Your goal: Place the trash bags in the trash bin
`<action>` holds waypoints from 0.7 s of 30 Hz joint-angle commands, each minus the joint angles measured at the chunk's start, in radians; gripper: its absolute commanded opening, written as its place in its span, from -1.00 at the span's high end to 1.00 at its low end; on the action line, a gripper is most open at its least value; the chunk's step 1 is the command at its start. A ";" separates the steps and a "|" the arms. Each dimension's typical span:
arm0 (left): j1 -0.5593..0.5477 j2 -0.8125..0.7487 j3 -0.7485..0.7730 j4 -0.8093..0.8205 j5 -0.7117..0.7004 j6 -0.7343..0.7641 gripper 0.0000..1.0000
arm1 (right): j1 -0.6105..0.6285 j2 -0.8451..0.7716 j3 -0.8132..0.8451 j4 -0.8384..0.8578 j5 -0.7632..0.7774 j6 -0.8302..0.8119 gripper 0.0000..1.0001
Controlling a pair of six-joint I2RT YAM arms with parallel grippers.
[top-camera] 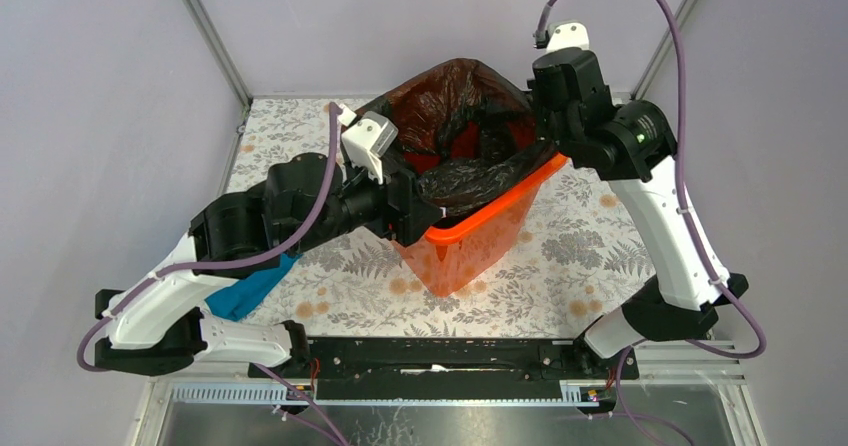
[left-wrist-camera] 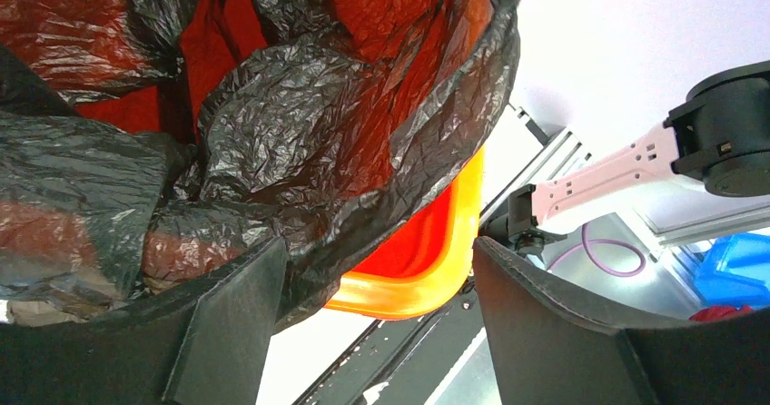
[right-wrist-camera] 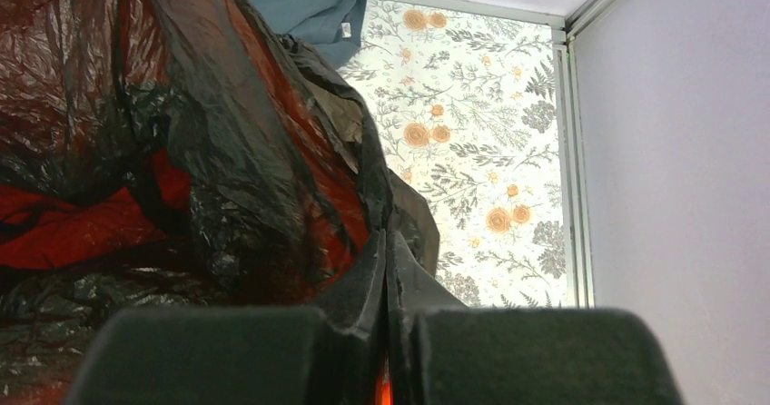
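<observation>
Right gripper (right-wrist-camera: 385,242) fingers fill the foreground of the right wrist view. The jaws are pressed together, and a fold of the trash bag (right-wrist-camera: 209,151) appears to be pinched at their tips, at the far right rim of the trash bin (top-camera: 470,241). Left gripper (left-wrist-camera: 377,251): jaws wide apart and straddling the near left rim. Film and orange rim lie between the fingers, with nothing clamped.

Bag position: mostly inside the bin mouth, its edge draped over the rim and bulging above it.

Step in hand, by judgement: working the bag down into the bin. The next move calls for closing the left jaws on loose film, then pressing downward without tearing the thin plastic.
</observation>
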 commanded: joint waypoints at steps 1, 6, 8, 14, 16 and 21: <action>-0.003 -0.011 0.076 0.009 -0.053 0.004 -0.60 | 0.005 -0.083 -0.038 0.018 0.051 0.008 1.00; -0.003 -0.024 0.085 0.018 -0.063 0.009 -0.88 | 0.005 -0.170 -0.171 0.090 0.068 -0.005 0.91; -0.003 -0.014 0.082 0.015 -0.025 0.021 -0.94 | 0.005 -0.207 -0.237 0.124 0.069 -0.014 0.90; -0.003 0.026 0.057 0.021 0.103 0.044 -0.94 | 0.005 -0.289 -0.375 0.176 0.087 -0.014 0.89; -0.003 0.028 0.039 0.037 0.126 0.048 -0.91 | 0.005 -0.312 -0.397 0.184 0.093 -0.010 0.78; -0.003 0.045 0.032 0.039 0.156 0.057 -0.42 | 0.005 -0.383 -0.453 0.227 0.088 -0.011 0.71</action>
